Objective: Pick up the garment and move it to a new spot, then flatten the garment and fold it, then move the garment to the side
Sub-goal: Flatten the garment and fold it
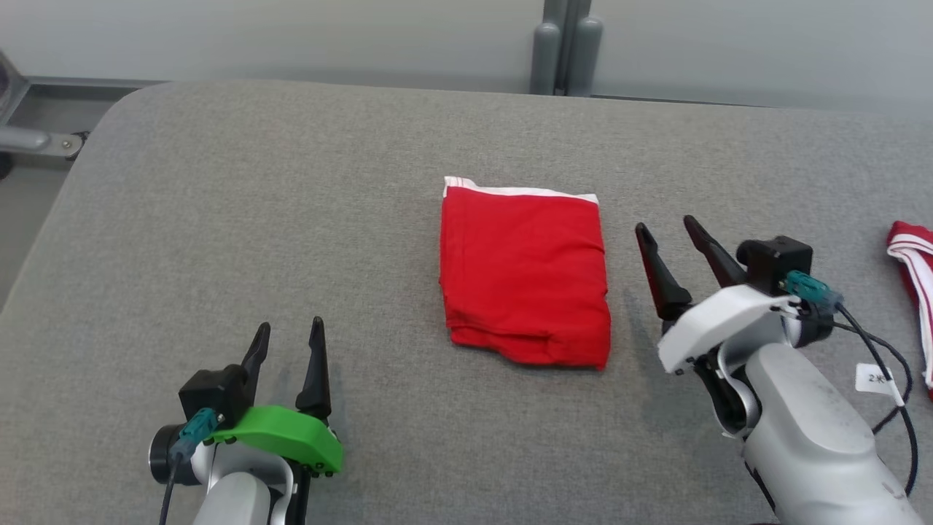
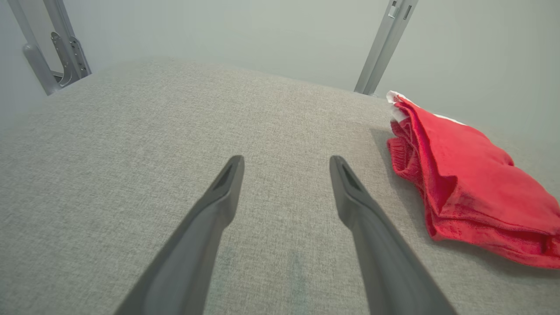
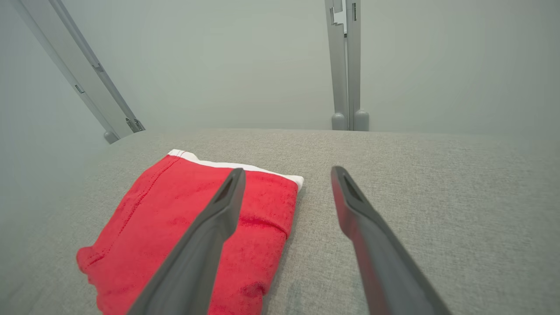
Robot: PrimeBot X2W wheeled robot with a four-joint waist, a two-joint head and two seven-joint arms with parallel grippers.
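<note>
- The grey fabric-covered table (image 1: 219,255) took up most of the head view, with its rounded corner at the upper left of the frame.
- A pale wall (image 1: 291,36) ran along the top of the frame behind the table.
- The garment (image 1: 525,273), red with a white band along its top edge, lay folded into a neat rectangle just right of the frame's centre. It rested flat on the table, with the layered edges of the fold showing along its bottom.
- The pale right forearm (image 1: 802,437) rose from the lower right corner of the head view.
- The right gripper (image 1: 665,224) sat at the middle right, just beside the garment's right edge and apart from it. Its two dark fingers were spread wide, with nothing between them.
- In the right wrist view the garment (image 3: 175,218) lay at the lower left, and one finger crossed in front of it in the picture.
- The left gripper (image 1: 290,323), with its green cover, sat at the lower left, well apart from the garment. Its fingers were also spread wide and held nothing.
- In the left wrist view the garment (image 2: 472,188) lay at the right edge, with bare table between the fingers.
- Two grey posts (image 1: 565,51) stood at the top centre.
- A second red and white cloth (image 1: 915,270) lay at the right edge.
- A small white tag (image 1: 878,379) hung on the right arm's cable.
</note>
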